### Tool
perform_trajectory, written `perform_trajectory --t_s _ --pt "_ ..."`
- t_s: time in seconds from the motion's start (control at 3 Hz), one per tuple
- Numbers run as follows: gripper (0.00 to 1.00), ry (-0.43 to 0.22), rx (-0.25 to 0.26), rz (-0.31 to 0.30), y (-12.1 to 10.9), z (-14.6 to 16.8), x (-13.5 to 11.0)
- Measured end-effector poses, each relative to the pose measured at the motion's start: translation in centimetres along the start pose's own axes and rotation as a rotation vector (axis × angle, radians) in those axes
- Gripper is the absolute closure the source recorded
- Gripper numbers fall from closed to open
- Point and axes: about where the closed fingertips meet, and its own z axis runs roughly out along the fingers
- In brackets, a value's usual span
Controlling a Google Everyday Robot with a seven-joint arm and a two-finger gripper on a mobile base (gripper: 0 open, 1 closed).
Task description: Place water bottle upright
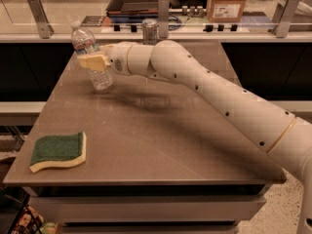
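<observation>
The water bottle (91, 57) is clear ribbed plastic with a white cap and a white label with red-blue marks. It leans with its cap up and to the left, over the far left part of the brown table (146, 130). My gripper (92, 62) is shut on the water bottle's middle. The bottle's base is at or just above the table surface; I cannot tell if it touches. My white arm reaches in from the right.
A green and yellow sponge (58, 151) lies at the table's front left. A silver metal can (150, 31) stands at the table's far edge behind my arm. A counter with a cardboard box (229, 3) and a dark tray runs behind the table.
</observation>
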Motion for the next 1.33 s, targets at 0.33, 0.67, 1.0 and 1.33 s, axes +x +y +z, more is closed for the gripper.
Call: perform_trajectory --t_s 0.33,0.67,1.0,1.33 --pt "1.0 -0.043 -0.003 0.02 -0.41 0.04 0.45" --pt "1.0 -0.126 0.005 0.019 -0.86 -0.08 0.99" --pt "1.0 -0.201 0.019 0.008 -0.88 -0.48 1.4" --pt "0.82 -0.209 0.0 0.007 -0.01 0.31 1.02"
